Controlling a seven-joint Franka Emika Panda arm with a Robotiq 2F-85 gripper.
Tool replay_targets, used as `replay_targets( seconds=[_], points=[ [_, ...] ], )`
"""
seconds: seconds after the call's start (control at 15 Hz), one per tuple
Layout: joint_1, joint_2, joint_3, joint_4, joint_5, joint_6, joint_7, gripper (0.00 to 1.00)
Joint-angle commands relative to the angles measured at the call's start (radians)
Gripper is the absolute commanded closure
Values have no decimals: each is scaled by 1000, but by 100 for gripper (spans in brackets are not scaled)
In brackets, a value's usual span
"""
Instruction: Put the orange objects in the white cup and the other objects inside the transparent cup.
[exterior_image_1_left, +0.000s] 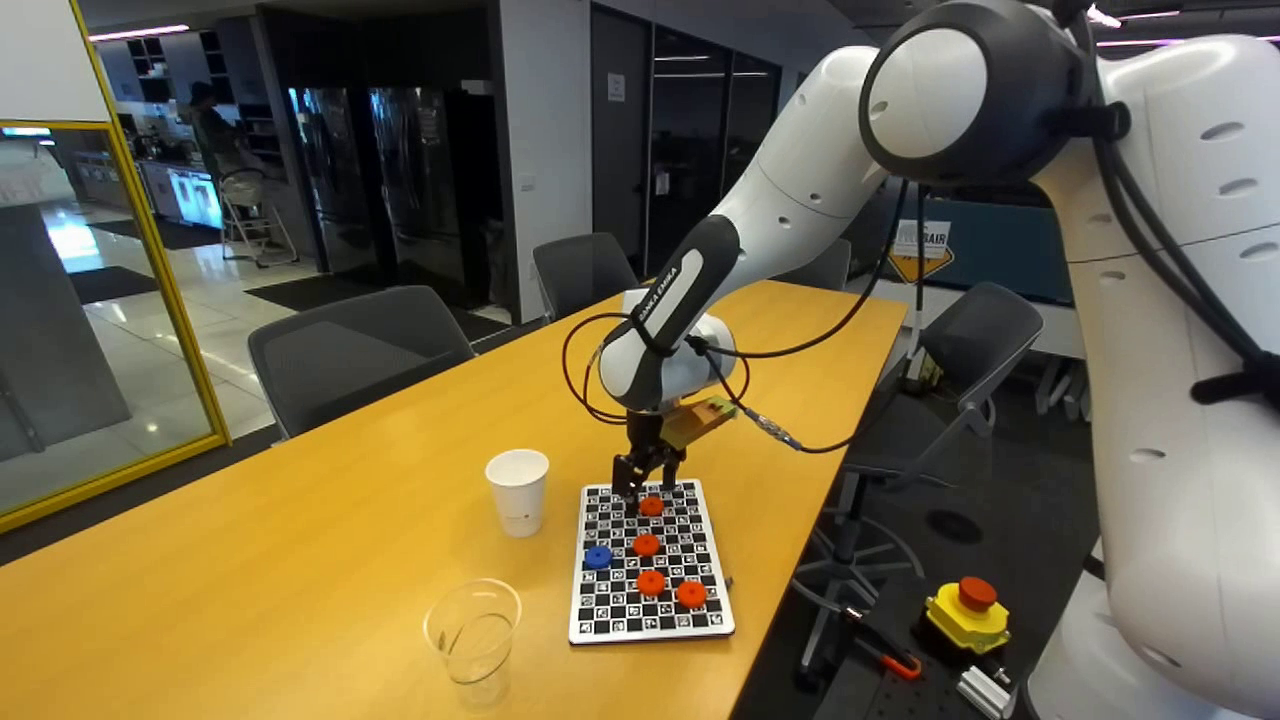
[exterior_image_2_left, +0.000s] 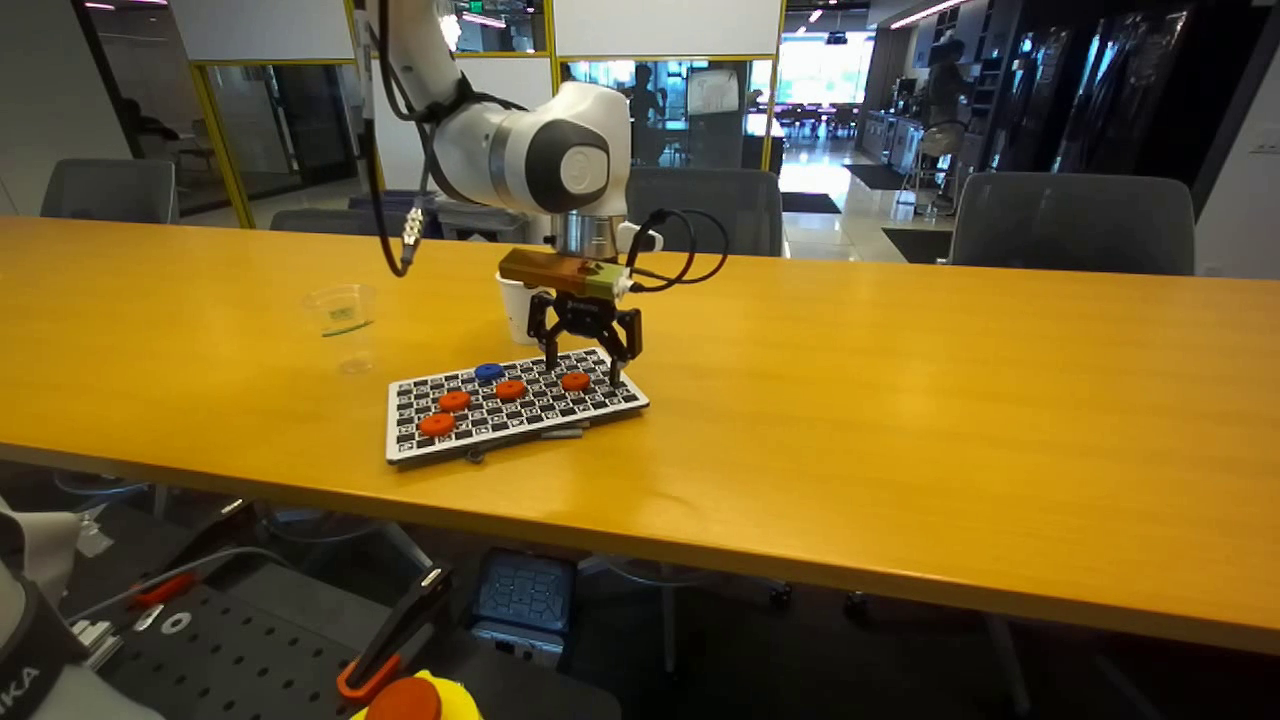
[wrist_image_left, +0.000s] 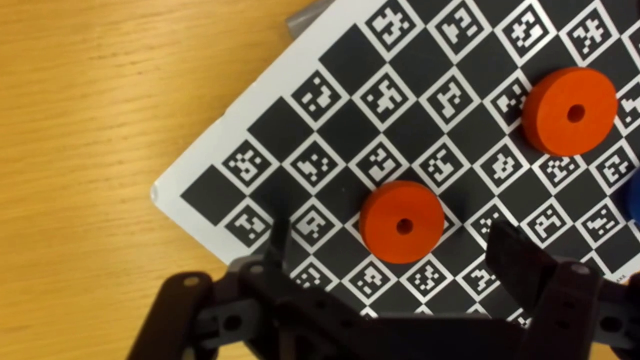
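Observation:
Several orange discs lie on the black-and-white checkered board. The orange disc (wrist_image_left: 400, 222) nearest my gripper also shows in both exterior views (exterior_image_1_left: 651, 506) (exterior_image_2_left: 576, 381). Another orange disc (wrist_image_left: 572, 112) lies farther right in the wrist view. A blue disc (exterior_image_1_left: 598, 557) (exterior_image_2_left: 489, 372) is on the board; only its edge (wrist_image_left: 635, 195) shows in the wrist view. The white cup (exterior_image_1_left: 519, 495) stands upright beside the board, partly hidden in an exterior view (exterior_image_2_left: 515, 312). The transparent cup (exterior_image_1_left: 475, 640) (exterior_image_2_left: 340, 325) stands upright. My gripper (wrist_image_left: 390, 226) is open and empty, fingers apart on both sides of the nearest orange disc.
The checkered board (exterior_image_1_left: 576, 600) has a white rim and lies near the table edge. A small grey item (exterior_image_2_left: 562, 433) sits against its side. Chairs (exterior_image_1_left: 360, 345) stand around the wooden table (exterior_image_2_left: 900, 420). A red-topped yellow button (exterior_image_1_left: 968, 612) is off the table near the robot base.

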Motion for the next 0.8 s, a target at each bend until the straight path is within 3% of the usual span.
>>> replay_targets(
  seconds=[0.0, 0.33, 0.4, 0.47, 0.73],
  points=[
    [-5, 3, 7, 11, -17, 24, 49, 0],
    [9, -11, -2, -9, -39, 36, 90, 0],
    [9, -12, -1, -9, -41, 34, 93, 25],
    [12, -14, -3, -11, -46, 32, 102, 26],
    [22, -30, -6, -22, -61, 23, 136, 58]
  ],
)
